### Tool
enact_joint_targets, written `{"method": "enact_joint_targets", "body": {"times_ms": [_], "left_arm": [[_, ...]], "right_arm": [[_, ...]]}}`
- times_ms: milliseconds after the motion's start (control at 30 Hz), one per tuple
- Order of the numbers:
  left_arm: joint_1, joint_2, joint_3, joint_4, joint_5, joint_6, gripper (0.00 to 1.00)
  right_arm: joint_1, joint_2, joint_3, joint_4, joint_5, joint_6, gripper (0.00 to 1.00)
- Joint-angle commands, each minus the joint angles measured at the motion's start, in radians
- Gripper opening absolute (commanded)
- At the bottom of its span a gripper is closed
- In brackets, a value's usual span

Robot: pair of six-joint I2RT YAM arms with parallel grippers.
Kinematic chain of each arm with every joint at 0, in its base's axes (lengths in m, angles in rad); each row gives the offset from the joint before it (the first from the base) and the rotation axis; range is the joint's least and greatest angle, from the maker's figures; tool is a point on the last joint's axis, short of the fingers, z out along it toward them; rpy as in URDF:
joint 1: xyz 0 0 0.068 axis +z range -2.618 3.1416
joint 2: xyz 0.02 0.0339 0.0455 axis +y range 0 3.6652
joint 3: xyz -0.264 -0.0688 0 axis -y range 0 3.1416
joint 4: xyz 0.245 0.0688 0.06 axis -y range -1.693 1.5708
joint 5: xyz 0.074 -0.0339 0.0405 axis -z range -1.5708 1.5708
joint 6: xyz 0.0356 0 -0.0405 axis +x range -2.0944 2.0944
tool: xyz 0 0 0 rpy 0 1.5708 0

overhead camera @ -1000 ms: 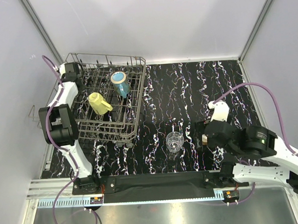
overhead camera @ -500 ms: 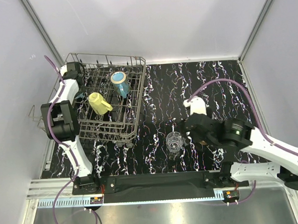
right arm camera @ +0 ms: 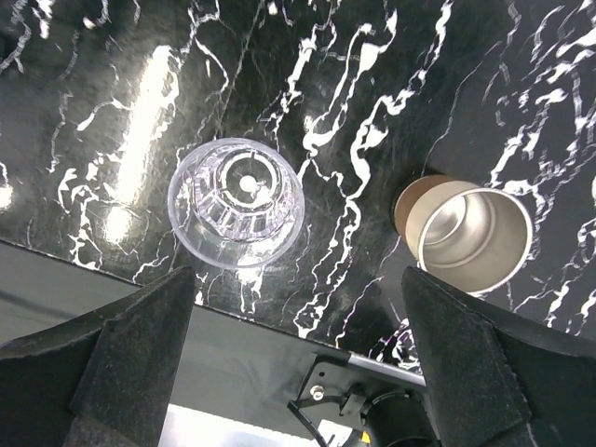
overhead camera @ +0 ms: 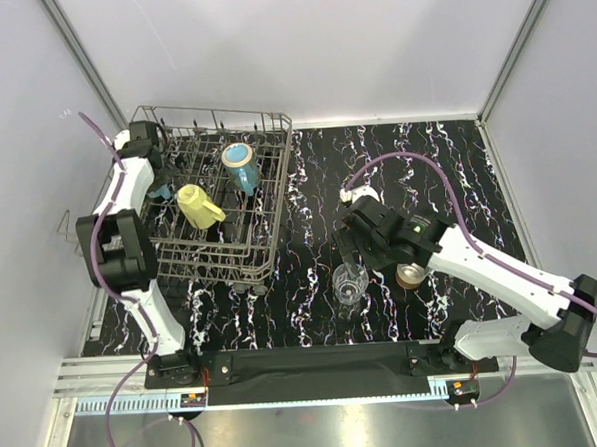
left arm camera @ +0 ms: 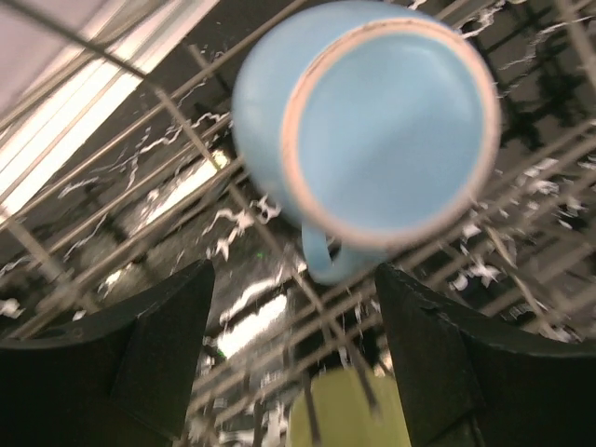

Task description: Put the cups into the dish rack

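The wire dish rack (overhead camera: 267, 200) stands at the back left. In the left wrist view a light-blue mug (left arm camera: 372, 130) lies on the rack wires, its base toward the camera. My left gripper (left arm camera: 293, 279) hangs open just short of it, holding nothing. A teal mug (overhead camera: 239, 166) and a yellow mug (overhead camera: 197, 206) also sit in the rack. The clear glass tumbler (right arm camera: 237, 200) and the shiny metal cup (right arm camera: 470, 233) stand upright on the black marbled table. My right gripper (right arm camera: 298, 363) is wide open above the table, nearer than both and between them.
The rack's near wall (overhead camera: 215, 263) rises between the tumbler and the mugs. The right arm (overhead camera: 481, 264) stretches diagonally across the table's right half. A black bar (right arm camera: 279, 335) lies along the table's front edge.
My left gripper has opened and let go of the light-blue mug in the rack. The right arm has swung left over the tumbler, uncovering the metal cup.
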Motion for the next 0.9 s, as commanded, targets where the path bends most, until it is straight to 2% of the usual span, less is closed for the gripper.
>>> {"method": "enact_joint_targets", "body": {"times_ms": [0,133,300,367,500,633,733,867], "left_arm": [[-0.021,-0.183,-0.011,-0.032,-0.019,-0.039,0.77],[-0.068,-0.306,-0.046,-0.058,-0.05,-0.055,0.78],[-0.122,-0.455,-0.11,-0.147,0.008,-0.188,0.76],[-0.211,-0.512,-0.162,-0.13,0.034,-0.222,0.72],[-0.348,-0.621,-0.233,-0.095,0.132,-0.233,0.72],[-0.447,-0.615,-0.163,-0.156,0.171,-0.222,0.75],[-0.522,-0.598,-0.086,-0.213,0.179,-0.216,0.76],[-0.587,-0.598,-0.017,-0.233,0.188,-0.191,0.77]], "right_arm": [[-0.033,0.03,0.041,0.03,-0.082,-0.023,1.0],[-0.11,0.036,0.03,0.073,-0.187,-0.02,0.99],[-0.208,0.053,-0.008,0.117,-0.286,0.011,0.99],[-0.223,0.082,-0.009,0.117,-0.292,0.017,1.0],[-0.234,0.135,-0.009,0.102,-0.286,0.029,1.0],[-0.242,0.189,-0.028,0.09,-0.298,0.06,1.0],[-0.242,0.168,-0.086,0.134,-0.303,0.078,1.0],[-0.243,0.143,-0.164,0.182,-0.303,0.133,0.94]]}}
